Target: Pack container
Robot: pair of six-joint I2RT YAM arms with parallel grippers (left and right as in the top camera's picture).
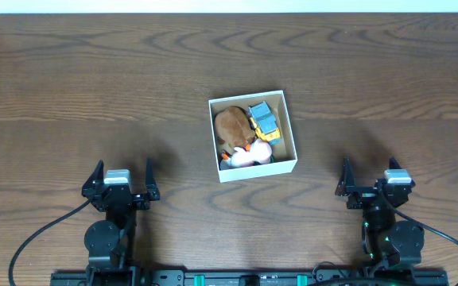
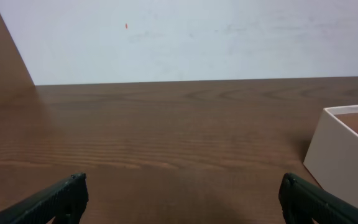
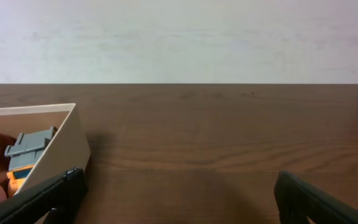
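standing well off table (image 1: 70, 79) edges, the container (image 1: 257, 171)

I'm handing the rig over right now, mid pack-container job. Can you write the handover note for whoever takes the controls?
Left gripper: open, empty, left of the container.
Right gripper: open, empty, to its right.
Container: mid-table, upright, holding a brown plush toy, a blue and yellow toy vehicle and a pink and white toy.
Done: three toys are in.
Left: no loose item shows on the table; check whether more is coming.
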